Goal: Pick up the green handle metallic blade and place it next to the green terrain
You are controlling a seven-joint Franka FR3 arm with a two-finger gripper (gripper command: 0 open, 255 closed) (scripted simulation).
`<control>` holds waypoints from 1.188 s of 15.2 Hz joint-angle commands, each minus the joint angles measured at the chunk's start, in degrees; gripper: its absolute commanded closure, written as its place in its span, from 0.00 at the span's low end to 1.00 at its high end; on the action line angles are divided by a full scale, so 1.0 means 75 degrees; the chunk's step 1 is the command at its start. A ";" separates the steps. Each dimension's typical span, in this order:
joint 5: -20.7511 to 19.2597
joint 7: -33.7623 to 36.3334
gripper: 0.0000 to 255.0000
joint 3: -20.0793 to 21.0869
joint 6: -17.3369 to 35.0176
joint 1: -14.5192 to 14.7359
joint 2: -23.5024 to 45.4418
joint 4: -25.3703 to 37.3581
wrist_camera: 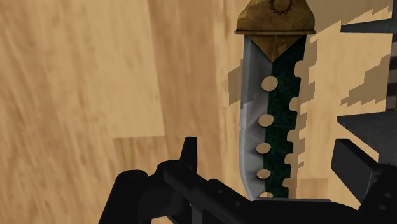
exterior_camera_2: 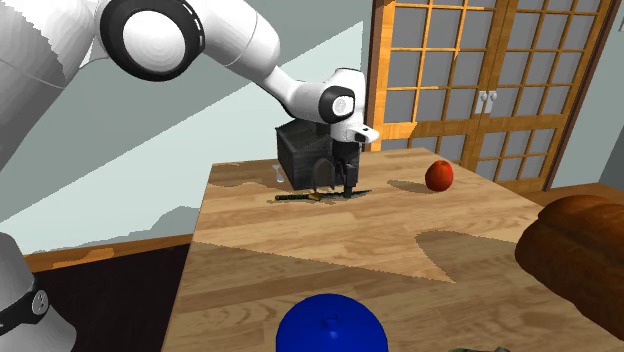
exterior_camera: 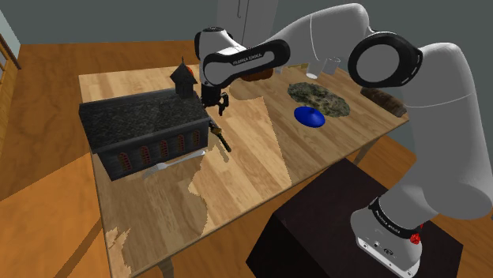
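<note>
Wooden table (exterior_camera: 261, 170) in a house, with a dark model church (exterior_camera: 146, 126) at one side.
The green-handled knife (exterior_camera: 220, 137) lies flat just beside the church, its long axis slanting toward the shoulder view's lower right, well apart from the green terrain (exterior_camera: 320, 98). The gripper (exterior_camera: 214, 106) hovers over it, jaws spread either side of the holed blade, not clasping it. What is inside the pale cup (exterior_camera: 329, 63) cannot be made out.

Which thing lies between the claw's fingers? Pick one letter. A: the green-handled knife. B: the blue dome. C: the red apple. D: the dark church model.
A: the wrist view shows the green-handled knife lying inside the open claw, with neither side touching it.
</note>
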 commanded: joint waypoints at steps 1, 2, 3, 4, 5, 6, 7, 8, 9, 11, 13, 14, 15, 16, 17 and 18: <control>0.0003 0.0007 0.00 0.0043 0.0035 0.0068 0.0106 -0.0115; 0.0004 0.0006 0.00 0.0042 0.0035 0.0069 0.0106 -0.0115; 0.0006 0.0005 0.00 0.0040 0.0035 0.0070 0.0106 -0.0115; 0.0007 0.0005 0.00 0.0039 0.0035 0.0071 0.0105 -0.0115; 0.0008 0.0004 0.00 0.0038 0.0035 0.0072 0.0105 -0.0115; 0.0009 0.0004 0.00 0.0037 0.0035 0.0073 0.0105 -0.0115; 0.0010 0.0003 0.00 0.0035 0.0035 0.0074 0.0105 -0.0115; 0.0011 -0.0013 1.00 0.0031 0.0058 0.0055 0.0105 -0.0139; 0.0012 0.0007 1.00 0.0039 0.0133 0.0049 0.0014 -0.0305; 0.0016 -0.0028 1.00 0.0035 0.0104 0.0023 0.0014 -0.0273; 0.0016 -0.0038 1.00 0.0033 0.0100 0.0016 0.0020 -0.0263; 0.0017 -0.0046 1.00 0.0032 0.0110 0.0006 0.0008 -0.0286; 0.0018 -0.0030 1.00 0.0036 0.0105 0.0019 -0.0003 -0.0293; 0.0019 -0.0032 1.00 0.0037 0.0075 0.0023 0.0007 -0.0253; 0.0011 0.0003 1.00 0.0034 0.0036 0.0075 0.0105 -0.0116; 0.0021 -0.0003 1.00 0.0041 -0.0030 0.0071 0.0047 -0.0108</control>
